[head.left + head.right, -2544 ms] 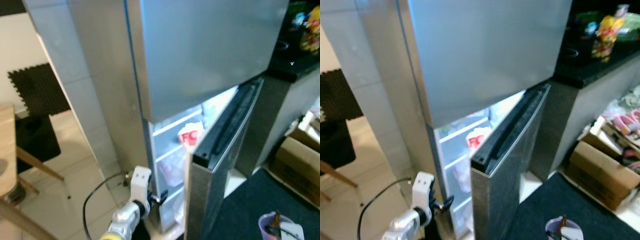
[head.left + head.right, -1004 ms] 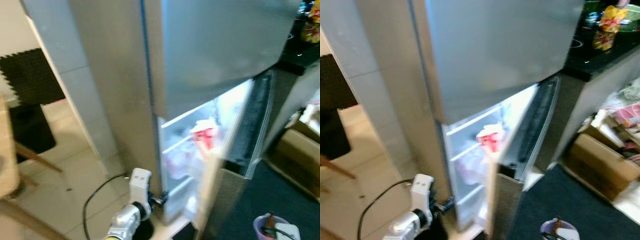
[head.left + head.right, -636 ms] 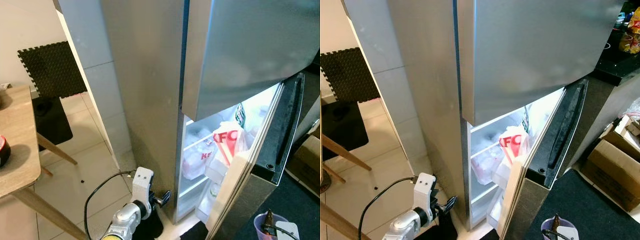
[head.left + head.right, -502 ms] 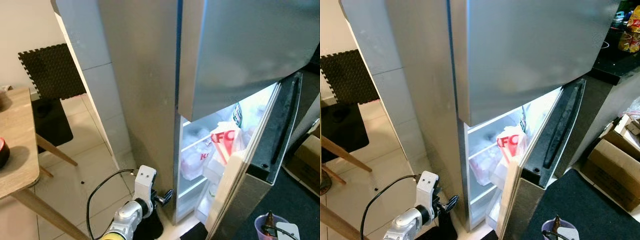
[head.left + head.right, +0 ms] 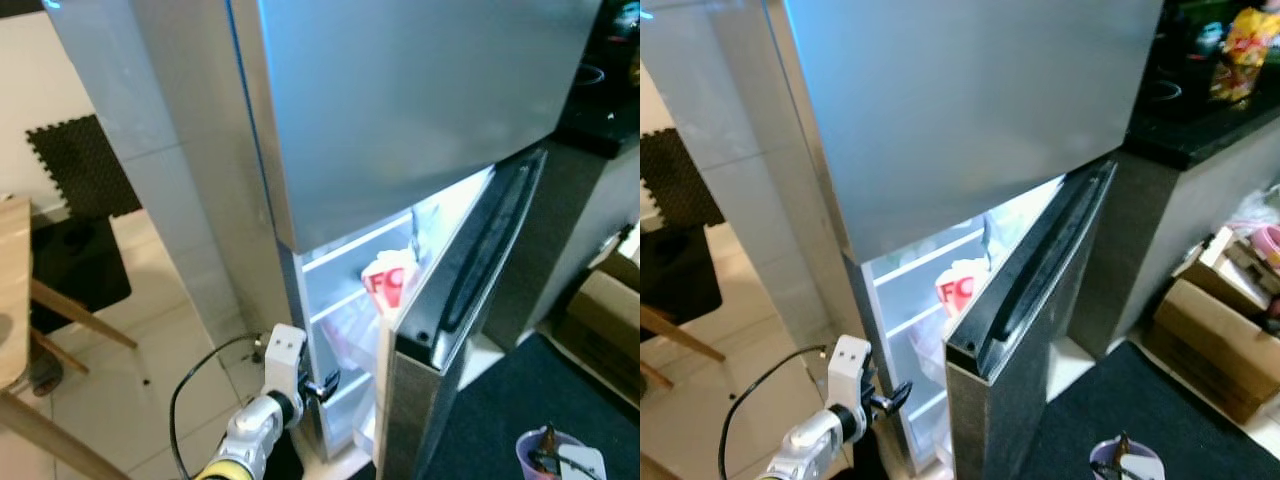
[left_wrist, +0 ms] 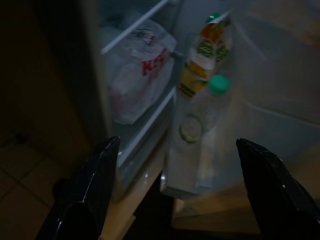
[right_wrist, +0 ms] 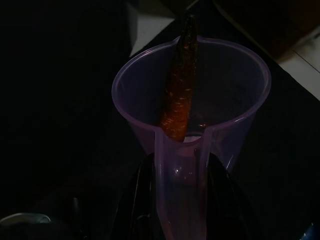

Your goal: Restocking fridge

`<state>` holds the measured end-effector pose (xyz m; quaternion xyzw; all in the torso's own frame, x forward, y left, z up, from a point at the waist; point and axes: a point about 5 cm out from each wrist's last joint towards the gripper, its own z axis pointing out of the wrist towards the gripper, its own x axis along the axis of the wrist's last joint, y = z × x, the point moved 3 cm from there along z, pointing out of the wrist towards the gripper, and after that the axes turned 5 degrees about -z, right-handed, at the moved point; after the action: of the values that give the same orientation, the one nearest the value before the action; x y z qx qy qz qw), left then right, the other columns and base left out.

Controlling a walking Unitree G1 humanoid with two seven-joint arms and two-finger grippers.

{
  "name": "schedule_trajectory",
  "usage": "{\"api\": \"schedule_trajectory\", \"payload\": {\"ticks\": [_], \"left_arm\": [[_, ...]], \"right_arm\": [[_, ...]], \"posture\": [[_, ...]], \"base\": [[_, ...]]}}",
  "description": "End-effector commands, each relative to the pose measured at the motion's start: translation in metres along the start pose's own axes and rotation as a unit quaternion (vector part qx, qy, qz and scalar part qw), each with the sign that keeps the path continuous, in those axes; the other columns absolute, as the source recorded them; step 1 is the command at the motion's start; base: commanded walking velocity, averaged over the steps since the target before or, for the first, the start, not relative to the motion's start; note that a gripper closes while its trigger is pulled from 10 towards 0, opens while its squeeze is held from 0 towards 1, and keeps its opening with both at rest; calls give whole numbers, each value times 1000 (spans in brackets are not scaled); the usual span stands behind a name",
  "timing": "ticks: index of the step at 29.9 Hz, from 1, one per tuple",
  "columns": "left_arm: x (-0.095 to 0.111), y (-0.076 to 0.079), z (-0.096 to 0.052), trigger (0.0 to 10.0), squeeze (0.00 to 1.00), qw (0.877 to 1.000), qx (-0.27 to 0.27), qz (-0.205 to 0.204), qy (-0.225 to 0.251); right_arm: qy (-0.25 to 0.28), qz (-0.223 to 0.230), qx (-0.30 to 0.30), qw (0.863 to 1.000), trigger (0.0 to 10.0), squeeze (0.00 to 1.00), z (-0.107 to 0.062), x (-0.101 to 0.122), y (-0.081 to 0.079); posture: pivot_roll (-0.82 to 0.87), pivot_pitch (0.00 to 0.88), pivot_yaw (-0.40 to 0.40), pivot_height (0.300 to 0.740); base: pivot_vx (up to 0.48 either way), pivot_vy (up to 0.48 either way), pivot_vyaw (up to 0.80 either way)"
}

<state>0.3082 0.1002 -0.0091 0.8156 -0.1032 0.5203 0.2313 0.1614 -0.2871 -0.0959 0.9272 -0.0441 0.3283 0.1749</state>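
Purple translucent jug (image 7: 192, 107), handle clamped between the right gripper (image 7: 182, 200) fingers, one carrot (image 7: 179, 90) standing tilted inside against the rim. Steel fridge (image 5: 400, 120), lower door (image 5: 1025, 330) ajar. Left gripper (image 6: 175, 185), jaws spread wide, at the compartment's front edge, facing a white bag (image 6: 135, 75) on the shelf, juice carton (image 6: 205, 55) and green-capped bottle (image 6: 202, 107) in the door rack.
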Motion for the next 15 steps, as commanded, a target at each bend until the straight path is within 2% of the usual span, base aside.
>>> {"api": "schedule_trajectory", "payload": {"ticks": [1,8,10,12,13,15], "left_arm": [[-5,-3,-4,10000,0,1000,5,-5,-1],[-6,4,-3,10000,0,1000,-23,-9,-2],[-5,14,-1,10000,0,998,-65,13,-10],[-1,21,3,7647,0,995,-94,22,-16],[3,23,5,2078,0,995,-100,24,-14],[5,23,6,2078,0,994,-104,24,-11]], "right_arm": [[2,3,3,1000,10000,0,0,0,-4],[4,2,5,1000,10000,0,0,1,-3],[-2,-1,11,1000,10000,0,0,-1,-2],[-8,-7,18,1000,10000,0,0,-3,-2],[-9,-8,19,1000,10000,0,0,-3,-1],[-9,-8,19,1000,10000,0,0,-3,-1]], "posture": [[-146,10,31,740],[-147,6,28,740],[-146,6,25,740],[-147,8,23,740],[-148,10,23,740],[-148,10,23,740]], "base": [[0,0,0],[0,0,0],[0,0,0],[0,0,0],[0,0,0],[0,0,0]]}}
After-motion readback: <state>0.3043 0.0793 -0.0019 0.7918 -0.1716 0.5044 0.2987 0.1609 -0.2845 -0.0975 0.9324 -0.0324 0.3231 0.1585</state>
